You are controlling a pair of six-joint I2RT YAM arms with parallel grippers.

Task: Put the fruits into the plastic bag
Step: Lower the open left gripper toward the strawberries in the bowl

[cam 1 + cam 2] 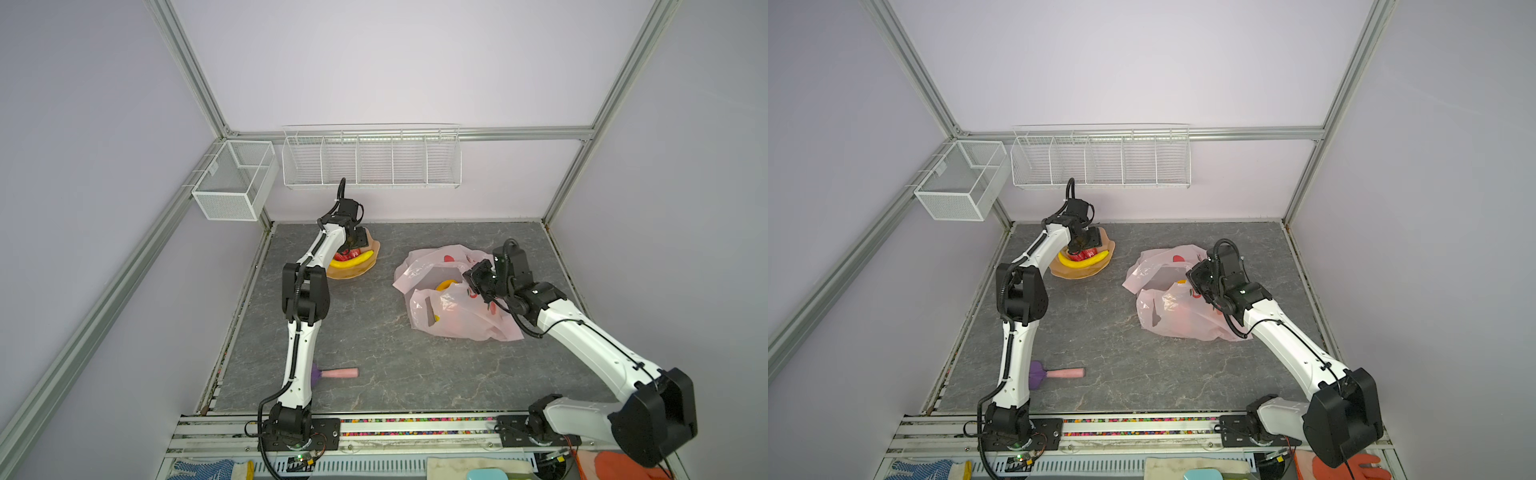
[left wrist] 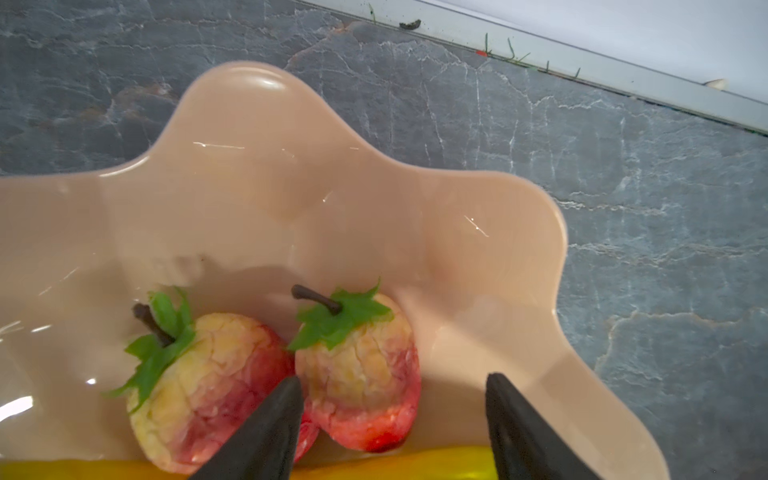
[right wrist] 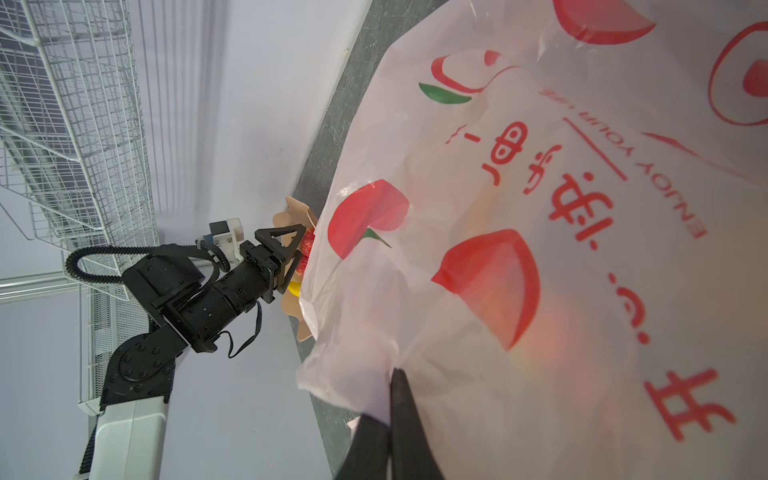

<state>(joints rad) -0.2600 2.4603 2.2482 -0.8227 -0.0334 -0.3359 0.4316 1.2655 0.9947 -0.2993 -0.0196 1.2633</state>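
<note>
Left pincer [image 2: 392, 379], spread, straddles a strawberry [image 2: 357, 374]; right pincer [image 3: 390, 395] pinches the plastic bag [image 3: 540, 270] half-hiding yellow fruit [image 1: 446, 285].

Pale pink plastic bag [image 1: 457, 316] with red fruit prints, a yellow shape [image 1: 446, 284], perhaps fruit, showing through; peach bowl [image 1: 353, 275]; red-and-cream strawberries [image 2: 357, 374], green leaves; yellow banana [image 1: 351, 261]; grey veined tabletop [image 1: 374, 353].

Bag [image 1: 455, 320]: pale pink, red fruit print, crumpled, mouth open, table's [image 1: 365, 332] right side; yellow fruit [image 1: 445, 285] inside. Banana [image 1: 351, 262] & 2 red strawberries [image 1: 1087, 253] in bowl [image 1: 349, 273], back-left.
</note>
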